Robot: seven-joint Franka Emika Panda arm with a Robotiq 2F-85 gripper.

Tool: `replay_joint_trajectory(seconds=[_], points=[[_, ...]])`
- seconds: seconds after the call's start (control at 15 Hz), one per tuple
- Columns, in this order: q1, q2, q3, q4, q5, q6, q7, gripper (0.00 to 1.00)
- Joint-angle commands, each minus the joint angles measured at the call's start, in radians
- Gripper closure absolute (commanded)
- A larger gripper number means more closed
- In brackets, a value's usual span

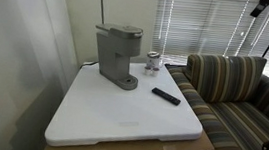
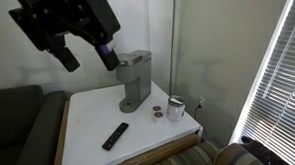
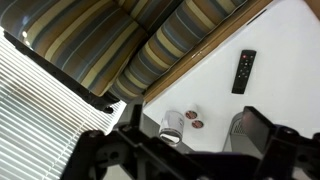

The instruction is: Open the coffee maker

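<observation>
The grey coffee maker (image 1: 116, 55) stands upright at the back of the white table (image 1: 119, 124), its top lid down. It also shows in an exterior view (image 2: 135, 81) and at the lower right of the wrist view (image 3: 243, 132). My gripper (image 2: 91, 55) hangs in the air above and beside the machine's top, apart from it. In the wrist view my gripper (image 3: 196, 125) is open and empty, its fingers dark and blurred at the bottom edge. The gripper is only partly in view in an exterior view that shows the table from the front.
A small shiny metal cup (image 1: 153, 60) stands beside the machine, with two small round pods (image 2: 157, 110) next to it. A flat black remote (image 1: 166, 96) lies on the table. A striped couch (image 1: 228, 90) adjoins the table. Window blinds (image 1: 205, 22) are behind.
</observation>
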Motion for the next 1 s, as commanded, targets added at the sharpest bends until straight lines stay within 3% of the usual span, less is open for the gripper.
replay_joint_trajectory(seconds=[0.0, 0.2, 0.27, 0.53, 0.93], points=[[0.032, 0.105, 0.012, 0.124, 0.021, -0.043, -0.053, 0.00], [0.097, 0.131, -0.032, 0.154, 0.078, -0.032, -0.217, 0.00], [0.058, 0.090, 0.008, 0.113, 0.046, -0.016, -0.118, 0.00], [0.078, 0.114, -0.007, 0.133, 0.069, -0.016, -0.183, 0.00], [0.097, 0.170, 0.027, 0.207, 0.022, -0.011, -0.215, 0.00]])
